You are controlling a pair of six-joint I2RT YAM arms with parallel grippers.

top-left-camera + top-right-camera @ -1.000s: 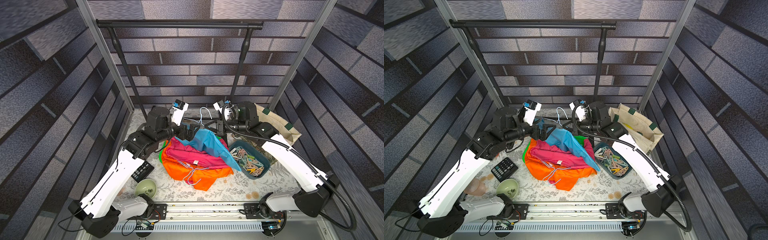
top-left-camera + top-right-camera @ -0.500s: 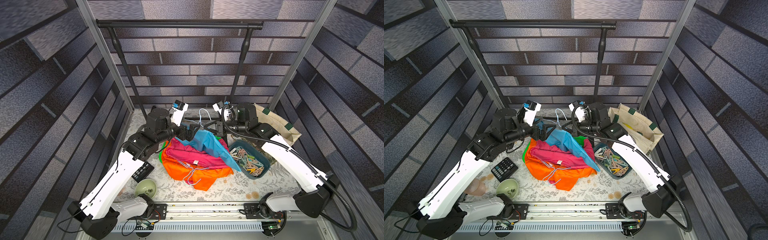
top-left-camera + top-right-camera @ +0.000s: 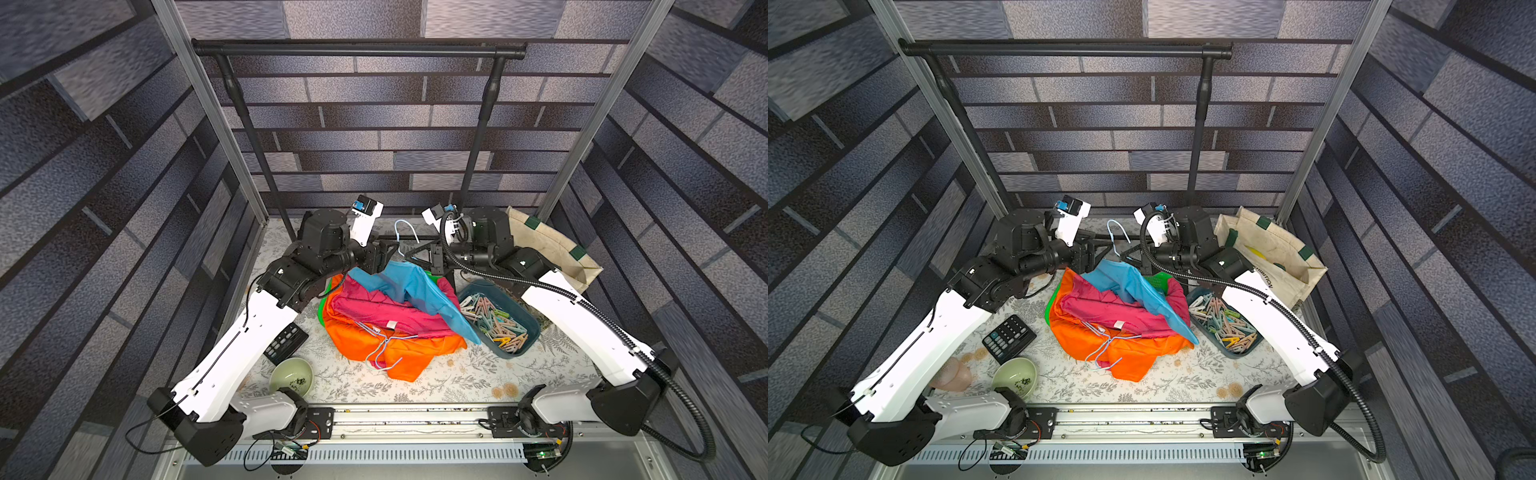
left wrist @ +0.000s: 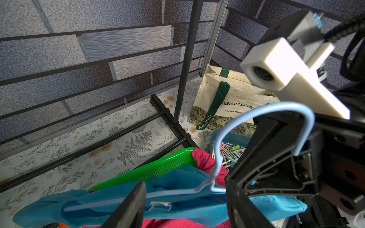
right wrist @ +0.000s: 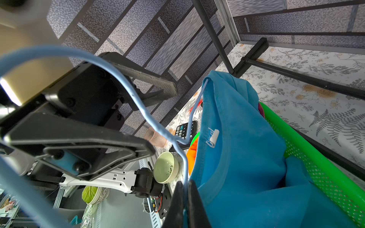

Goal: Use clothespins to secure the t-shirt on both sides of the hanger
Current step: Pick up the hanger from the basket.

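Floral tabletop (image 3: pixel 457 382): right claw (image 5: pixel 185 189) pinches the blue hanger (image 4: pixel 276 104) threaded through a blue t-shirt (image 3: pixel 419 286); left claw (image 3: pixel 387 258) stands open around both. Clothespins (image 3: pixel 494 324) lie heaped in the teal bin (image 3: pixel 534 322) alongside.

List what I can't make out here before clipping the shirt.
- Hanger ends: covered by the blue shirt, all views.
- Green basket: mostly buried under clothes, all views.
- Left pincer touching shirt or not: too small in top views.
- Single clothespins: too small, top views.
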